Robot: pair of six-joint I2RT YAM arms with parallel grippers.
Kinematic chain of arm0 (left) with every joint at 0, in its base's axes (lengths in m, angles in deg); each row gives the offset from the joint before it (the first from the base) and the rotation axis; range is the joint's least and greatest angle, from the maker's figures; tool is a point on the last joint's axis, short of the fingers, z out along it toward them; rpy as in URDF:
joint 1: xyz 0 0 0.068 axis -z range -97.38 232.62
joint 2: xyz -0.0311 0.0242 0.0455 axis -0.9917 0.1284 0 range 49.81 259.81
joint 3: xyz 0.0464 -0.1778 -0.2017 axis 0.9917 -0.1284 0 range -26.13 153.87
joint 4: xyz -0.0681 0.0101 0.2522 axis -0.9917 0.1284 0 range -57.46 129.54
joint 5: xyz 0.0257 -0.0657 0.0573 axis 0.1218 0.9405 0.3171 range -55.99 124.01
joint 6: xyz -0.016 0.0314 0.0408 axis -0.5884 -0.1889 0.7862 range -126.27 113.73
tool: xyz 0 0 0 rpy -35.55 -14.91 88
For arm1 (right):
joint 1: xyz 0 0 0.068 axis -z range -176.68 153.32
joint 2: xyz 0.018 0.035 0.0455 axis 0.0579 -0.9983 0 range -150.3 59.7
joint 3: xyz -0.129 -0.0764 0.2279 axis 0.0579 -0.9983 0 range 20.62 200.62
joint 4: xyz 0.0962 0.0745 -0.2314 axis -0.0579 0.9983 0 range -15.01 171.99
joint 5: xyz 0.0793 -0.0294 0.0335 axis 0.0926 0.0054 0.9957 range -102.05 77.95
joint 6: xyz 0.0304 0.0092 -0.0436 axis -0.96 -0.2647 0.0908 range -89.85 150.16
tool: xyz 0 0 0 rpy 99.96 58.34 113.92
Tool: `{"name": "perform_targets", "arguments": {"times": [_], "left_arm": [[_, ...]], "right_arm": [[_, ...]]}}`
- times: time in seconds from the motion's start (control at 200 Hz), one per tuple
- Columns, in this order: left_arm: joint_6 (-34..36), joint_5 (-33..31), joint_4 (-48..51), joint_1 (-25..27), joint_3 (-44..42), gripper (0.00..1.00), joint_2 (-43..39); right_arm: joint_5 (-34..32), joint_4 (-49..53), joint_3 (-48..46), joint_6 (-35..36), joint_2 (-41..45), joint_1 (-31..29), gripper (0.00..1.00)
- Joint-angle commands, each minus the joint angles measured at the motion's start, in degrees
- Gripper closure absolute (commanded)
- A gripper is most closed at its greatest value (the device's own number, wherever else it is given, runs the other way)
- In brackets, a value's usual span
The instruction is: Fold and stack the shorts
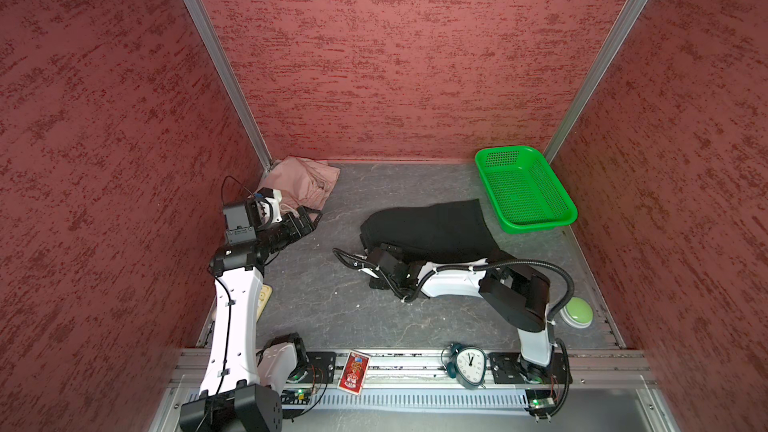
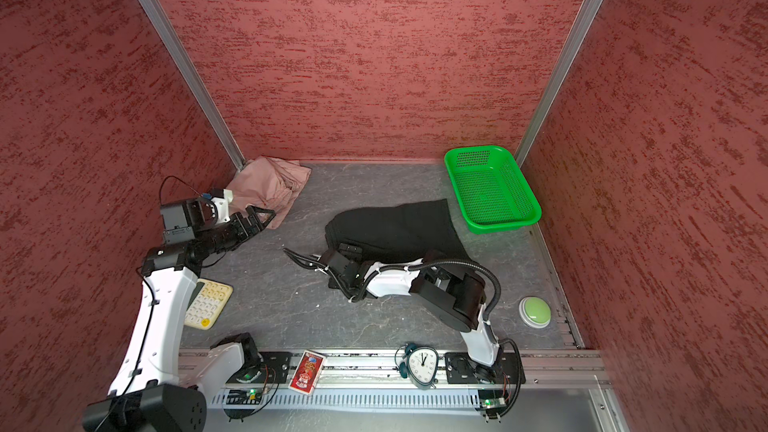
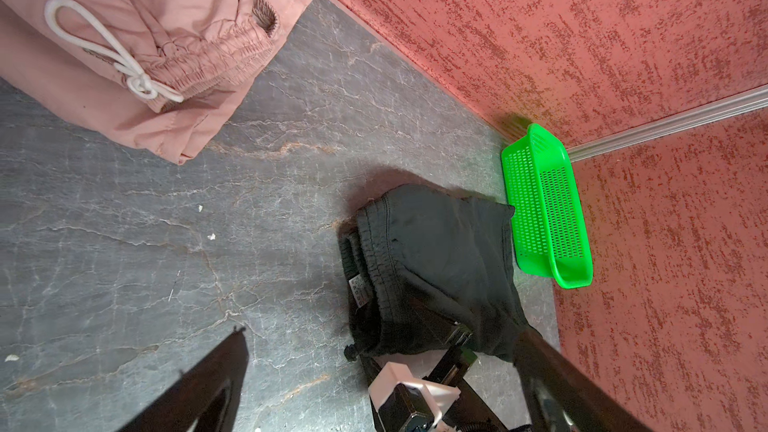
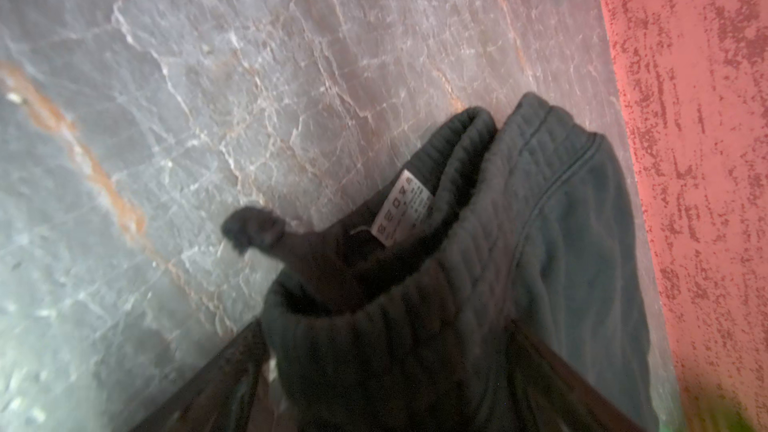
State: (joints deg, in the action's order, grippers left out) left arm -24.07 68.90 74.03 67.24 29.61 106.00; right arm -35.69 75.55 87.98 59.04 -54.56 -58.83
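The dusty pink shorts [image 1: 299,184] lie folded in the far left corner, with the gathered waistband and white drawstring [image 3: 104,47] in the left wrist view. My left gripper [image 1: 309,218] hovers open and empty just in front of them. The black shorts [image 1: 432,226] lie spread in the middle right of the table. My right gripper [image 1: 384,249] sits low at their near left edge. In the right wrist view its fingers [image 4: 232,367] stand wide apart on either side of the bunched black waistband [image 4: 415,305], beside a white care label [image 4: 401,205].
A green mesh basket [image 1: 540,224] stands at the far right corner, close to the black shorts. A green push button [image 1: 577,311] is at the right edge. A calculator [image 2: 208,303] lies by the left arm. A clock [image 1: 469,363] and card box [image 1: 354,369] rest on the front rail.
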Motion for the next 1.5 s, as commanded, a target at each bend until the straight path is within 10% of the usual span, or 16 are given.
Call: {"name": "perform_targets", "arguments": {"times": [0.0,0.085,0.245,0.536,1.127,1.498], "left_arm": [[-0.9,1.4,-1.1,-1.0,-2.4,0.01,0.0],[-1.7,1.3,-1.5,-1.2,-3.8,0.01,0.4],[-6.1,1.6,-7.0,-1.0,-9.1,0.01,1.5],[-24.3,1.8,-36.1,13.8,-23.4,0.01,10.0],[-42.0,3.0,-74.1,27.5,-28.1,0.01,35.3],[-38.4,-1.6,-56.1,31.4,-28.0,0.01,29.2]], "right_arm": [[0.4,-1.2,1.9,0.9,-2.8,-0.2,0.19],[0.8,-1.9,2.3,0.2,-3.1,-0.1,0.35],[6.6,-4.6,0.8,-5.8,0.6,1.2,1.0],[13.2,-9.9,-3.9,-11.3,5.2,2.9,1.0],[13.6,-13.0,-6.1,-12.4,5.5,2.9,1.0],[12.5,-14.2,-6.5,-12.6,5.7,3.2,1.0]]}}
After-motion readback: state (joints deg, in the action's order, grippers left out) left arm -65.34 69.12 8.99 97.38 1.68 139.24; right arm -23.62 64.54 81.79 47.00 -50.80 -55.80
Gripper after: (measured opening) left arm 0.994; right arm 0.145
